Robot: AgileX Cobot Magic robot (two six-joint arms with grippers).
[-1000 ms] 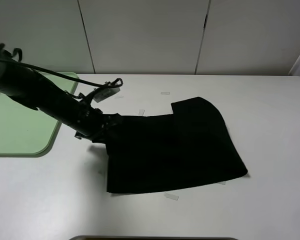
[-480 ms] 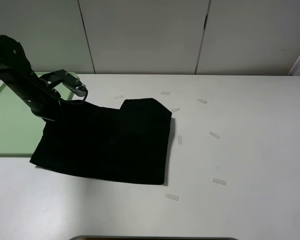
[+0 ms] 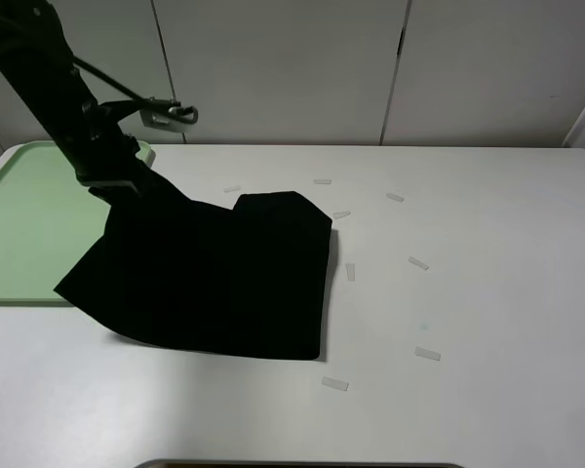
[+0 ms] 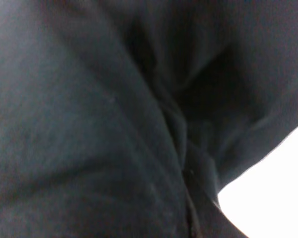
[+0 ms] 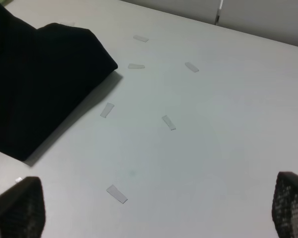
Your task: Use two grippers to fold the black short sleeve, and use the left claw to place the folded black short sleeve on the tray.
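The black short sleeve (image 3: 224,278) lies folded on the white table, its left part lifted off the surface. My left gripper (image 3: 120,183) is shut on the shirt's upper left corner and holds it up beside the right edge of the mint-green tray (image 3: 19,224). The hanging cloth overlaps the tray's right rim. The jaw itself is hidden by fabric. Black fabric (image 4: 89,124) fills the left wrist view. My right gripper (image 5: 154,213) is open and empty over bare table to the right of the shirt (image 5: 35,79); it is out of the exterior view.
Several small pale tape strips (image 3: 418,263) lie scattered on the table to the right of the shirt and also show in the right wrist view (image 5: 168,122). A white panelled wall (image 3: 292,68) stands behind the table.
The left arm has dragged the shirt to the left across the table, then risen and lifted the gripped corner next to the tray. The shirt's left part now hangs from the gripper.
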